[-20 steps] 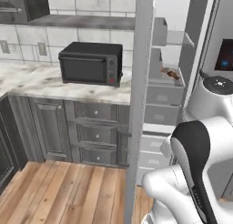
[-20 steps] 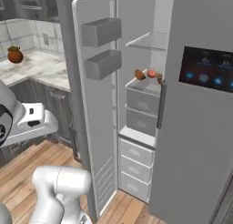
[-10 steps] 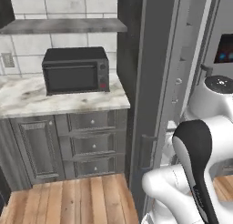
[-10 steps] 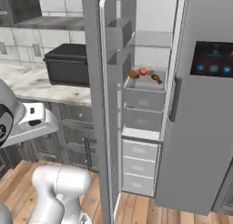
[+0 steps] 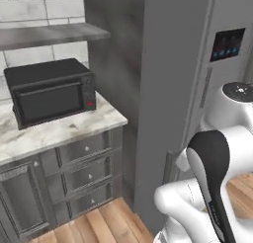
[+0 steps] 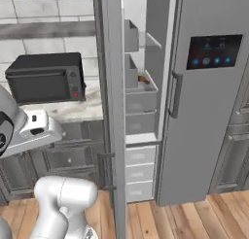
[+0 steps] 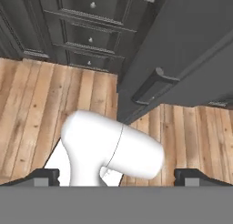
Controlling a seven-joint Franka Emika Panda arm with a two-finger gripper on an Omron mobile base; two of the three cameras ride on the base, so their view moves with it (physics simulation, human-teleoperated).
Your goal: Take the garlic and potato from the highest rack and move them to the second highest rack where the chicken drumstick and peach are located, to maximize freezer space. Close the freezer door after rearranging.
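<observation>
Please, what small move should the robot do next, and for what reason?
Probably raise the gripper toward the freezer door. The door stands ajar, and food sits on a rack inside, seen through the gap. The hand view looks down at the wood floor, with the fingertips wide apart and holding nothing, so the hand is not yet at any rack.

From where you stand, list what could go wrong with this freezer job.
1. The freezer door stands edge-on between the base and the racks; the arm may hit it when reaching in.
2. The gap beside the door looks narrow, so the food on the rack may be hard to reach.
3. The gripper points down at the floor, near the door handle; swinging up could clip it.
</observation>
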